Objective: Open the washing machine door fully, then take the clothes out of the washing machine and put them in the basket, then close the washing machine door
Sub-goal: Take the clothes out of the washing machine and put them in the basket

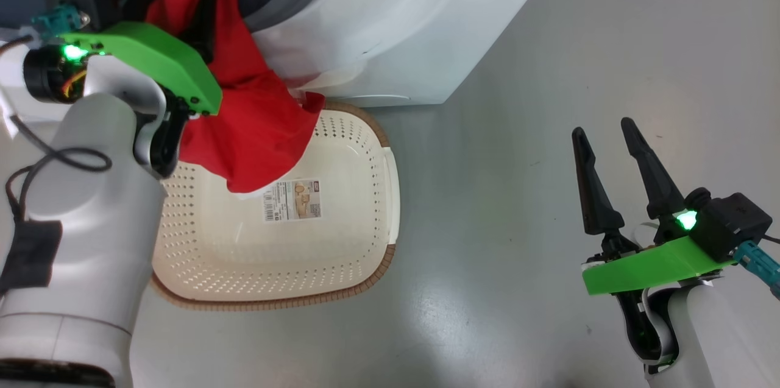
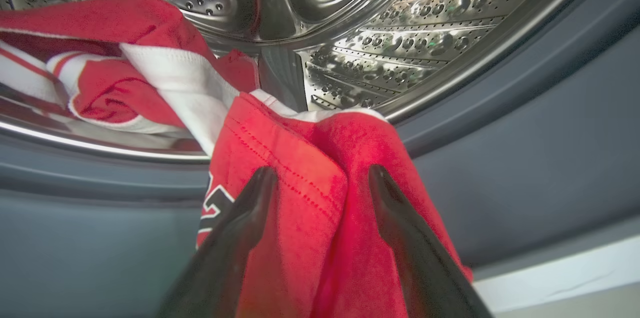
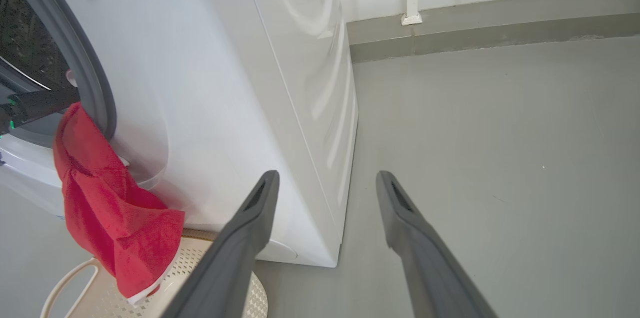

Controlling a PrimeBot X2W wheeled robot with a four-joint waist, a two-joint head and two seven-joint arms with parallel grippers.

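Red clothes [image 1: 256, 126] with white trim, draped out of the steel drum [image 2: 400, 33] of the washing machine [image 1: 414, 28], over the grey gasket [image 2: 525, 133] and down the white front, lower end hanging over the far left part of the basket [image 1: 341, 298]. More red and white striped fabric lying inside the drum, off to the left in the left wrist view. Left gripper [image 2: 322, 170] up at the drum mouth, jaws spread wide, one dark finger on each side of the hanging fold, not clamped on it. Cream, perforated basket with a brown rim, set on the grey floor [image 1: 548, 71] just in front of the machine, far edge right at its base, label sticker [image 1: 292, 199] on the inside bottom. Right gripper [image 1: 602, 126] well apart to the right, hovering above the floor, jaws wide open and empty, fingers pointed past the machine's right side.
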